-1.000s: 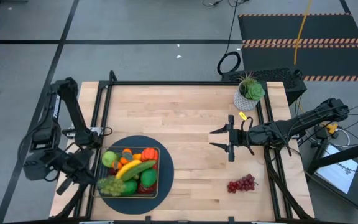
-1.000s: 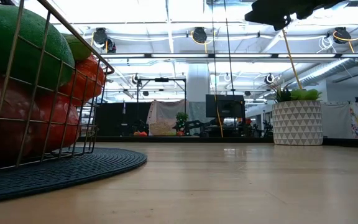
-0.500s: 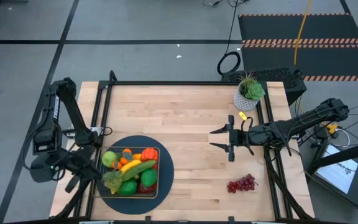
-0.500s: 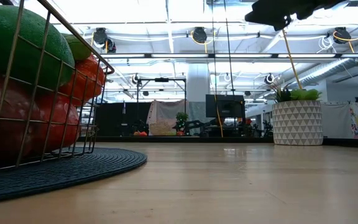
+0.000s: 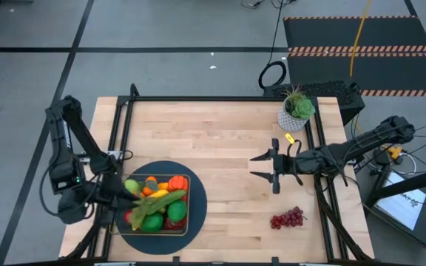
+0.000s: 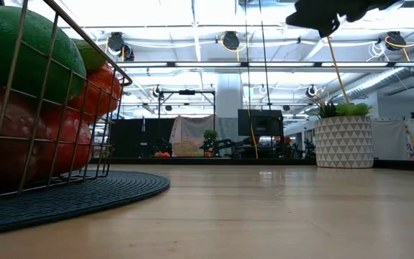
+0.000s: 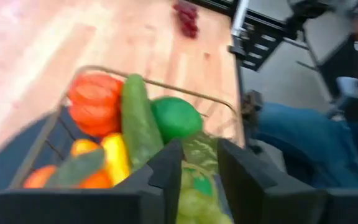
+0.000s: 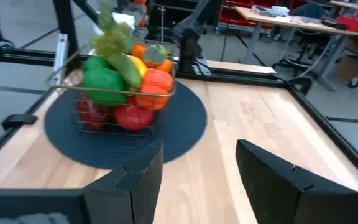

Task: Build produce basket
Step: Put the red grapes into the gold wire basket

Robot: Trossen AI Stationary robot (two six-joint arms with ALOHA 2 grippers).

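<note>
The wire basket (image 5: 188, 208) stands on a round dark mat at the table's near left. It holds produce: a cucumber (image 7: 137, 118), an orange pepper (image 7: 93, 99), a green fruit (image 7: 176, 117), a banana and red fruit. A bunch of green grapes (image 7: 194, 196) sits on top of the pile by the basket's left side (image 8: 112, 40). My left gripper (image 7: 199, 163) is open there, one finger on each side of the bunch. Purple grapes (image 5: 288, 218) lie on the table at the near right. My right gripper (image 5: 261, 165) hovers open mid-right, above the table, holding nothing. My left gripper comes slanting down from the table's left side, and the top of the green grape bunch (image 7: 197, 152) lies in the gap between its fingers. I cannot tell whether the fingers touch the bunch. The bunch lies on the other produce in the basket.
A potted plant (image 5: 296, 109) in a white patterned pot stands at the far right corner. A dark frame rail runs along the table's sides. A person's leg in jeans (image 7: 303, 143) shows beyond the table's near edge. Bare wood lies between the mat and the right gripper.
My left gripper has moved toward the table's right and far edges and turned, from beside the basket's near-left corner to over its left side. The green grapes went with it, from that corner up onto the pile.
</note>
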